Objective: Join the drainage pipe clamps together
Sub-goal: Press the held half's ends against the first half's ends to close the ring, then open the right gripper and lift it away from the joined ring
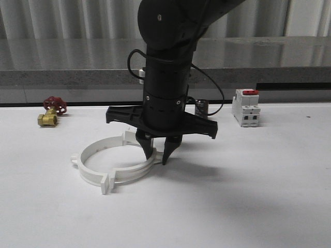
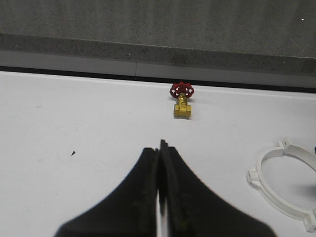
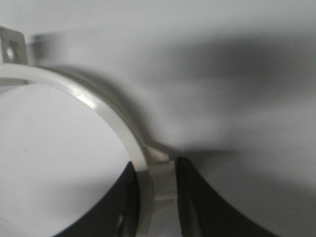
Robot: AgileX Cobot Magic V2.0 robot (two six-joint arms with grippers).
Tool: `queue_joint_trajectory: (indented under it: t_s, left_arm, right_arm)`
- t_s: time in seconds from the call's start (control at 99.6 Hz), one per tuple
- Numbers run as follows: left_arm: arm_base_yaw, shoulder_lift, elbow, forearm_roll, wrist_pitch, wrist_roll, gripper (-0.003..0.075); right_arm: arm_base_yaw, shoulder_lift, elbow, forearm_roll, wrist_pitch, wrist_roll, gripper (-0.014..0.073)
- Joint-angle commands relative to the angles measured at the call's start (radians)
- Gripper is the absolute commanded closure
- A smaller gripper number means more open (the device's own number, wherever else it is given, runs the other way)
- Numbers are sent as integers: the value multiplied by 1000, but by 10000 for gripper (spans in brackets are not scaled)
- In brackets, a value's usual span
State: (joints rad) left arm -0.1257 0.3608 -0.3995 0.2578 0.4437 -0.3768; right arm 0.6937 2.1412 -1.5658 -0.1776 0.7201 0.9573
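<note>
- The two drainage pipe clamps (image 1: 111, 164) lie flat on the white bench (image 1: 248, 201), left of its middle and well in from the front edge, their ends meeting so that they form a ring.
- One joint, with its paired tabs, faces the front edge; the other lies at the far side of the ring, partly behind the arm.
- The right gripper (image 1: 159, 155) points straight down over the ring's right side, one finger inside the band and one outside.
- In the right wrist view the band and its outer lug (image 3: 160, 180) sit between the two fingers (image 3: 197, 197), both pressed against the plastic: the claw is clamped on the clamps.
- The left gripper (image 2: 159, 197) has its fingers together with nothing between them, above bare bench to the left of the ring.
- A brass valve (image 1: 50, 111) with a red handwheel sits near the back edge on the left.
- A white breaker (image 1: 246, 107) with a red switch stands near the back edge on the right.
</note>
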Motion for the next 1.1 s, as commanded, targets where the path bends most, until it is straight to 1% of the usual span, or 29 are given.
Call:
queue_joint_trajectory:
  t_s: [0.0, 0.221, 0.311, 0.592, 0.683, 0.974, 1.094]
  left_arm:
    - [3, 4, -28, 0, -72, -1, 741]
    - [3, 4, -28, 0, -72, -1, 741]
    - [3, 4, -28, 0, -72, -1, 741]
    - [3, 4, -28, 0, -72, -1, 741]
    - [3, 4, -28, 0, -72, -1, 741]
    - [3, 4, -28, 0, -72, -1, 741]
    - [3, 4, -28, 0, -72, -1, 741]
  right_arm:
    - [2, -55, -33, -5, -19, 1, 485]
    - [2, -55, -33, -5, -26, 1, 249]
    - [2, -55, -33, -5, -28, 1, 189]
    - [2, -58, -33, -5, -29, 1, 183]
    - [2, -72, -33, -10, -29, -24, 183]
    - [2, -179, -37, -98, -18, -123, 190]
    - [-4, -239, -37, -156, 1, -167, 190]
